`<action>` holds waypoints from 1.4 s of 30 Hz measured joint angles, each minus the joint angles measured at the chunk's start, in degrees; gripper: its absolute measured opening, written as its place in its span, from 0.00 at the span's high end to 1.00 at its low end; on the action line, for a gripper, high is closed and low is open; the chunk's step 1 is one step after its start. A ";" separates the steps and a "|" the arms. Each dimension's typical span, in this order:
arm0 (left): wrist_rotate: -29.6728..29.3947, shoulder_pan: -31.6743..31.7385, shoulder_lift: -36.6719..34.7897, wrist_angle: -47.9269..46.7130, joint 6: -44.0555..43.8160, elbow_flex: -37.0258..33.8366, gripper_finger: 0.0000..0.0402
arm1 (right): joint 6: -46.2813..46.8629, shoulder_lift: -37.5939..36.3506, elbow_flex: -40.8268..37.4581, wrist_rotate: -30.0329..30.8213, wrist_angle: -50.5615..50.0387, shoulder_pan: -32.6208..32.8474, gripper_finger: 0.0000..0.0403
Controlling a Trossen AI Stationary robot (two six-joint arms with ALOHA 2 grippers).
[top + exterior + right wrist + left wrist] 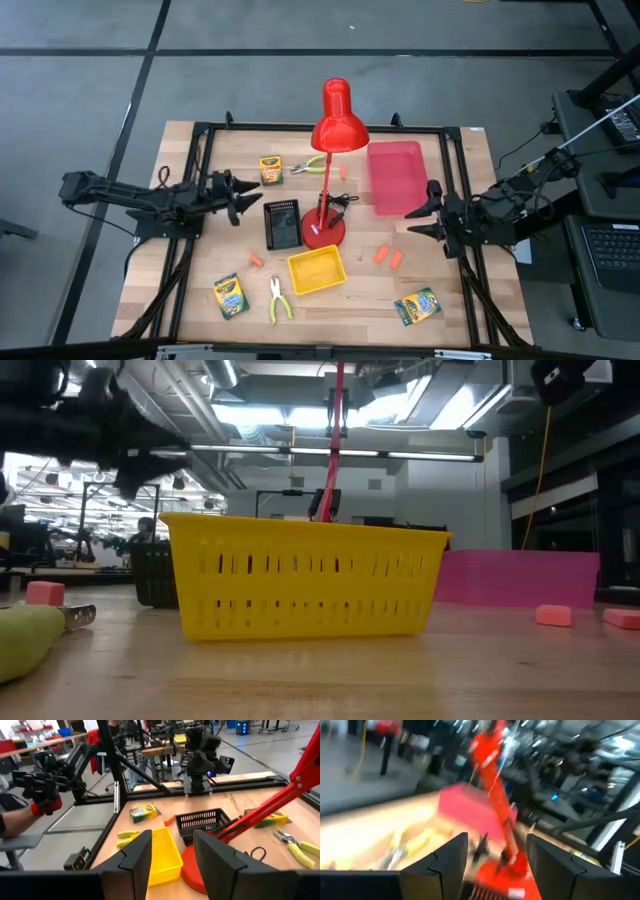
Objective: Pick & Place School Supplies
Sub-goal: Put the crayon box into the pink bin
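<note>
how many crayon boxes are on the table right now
3. One crayon box lies at the far side, left of the red lamp; one sits near the front left corner; one near the front right. None seems hidden.

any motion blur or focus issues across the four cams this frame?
Left wrist view: heavy motion smear, the red lamp and pink tray streaked. Low view: the yellow basket sharp, the green handle at the near edge soft, ceiling lights blown out. High view and right wrist view: clean, the crayon box readable.
</note>
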 joint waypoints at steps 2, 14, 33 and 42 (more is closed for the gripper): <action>6.15 -2.13 2.86 12.71 7.03 0.00 0.51 | -0.64 0.00 0.00 -0.22 1.60 -0.02 0.63; 11.38 -6.72 17.18 25.73 23.43 9.81 0.51 | -15.82 0.42 -0.02 0.96 10.04 0.73 0.63; -22.84 16.07 40.07 -68.23 -35.85 35.32 0.64 | -5.76 0.79 -0.04 19.30 1.88 -2.37 0.63; -9.90 20.23 48.32 -59.19 -34.70 35.36 0.88 | -5.79 1.07 -0.04 15.03 1.80 -2.27 0.63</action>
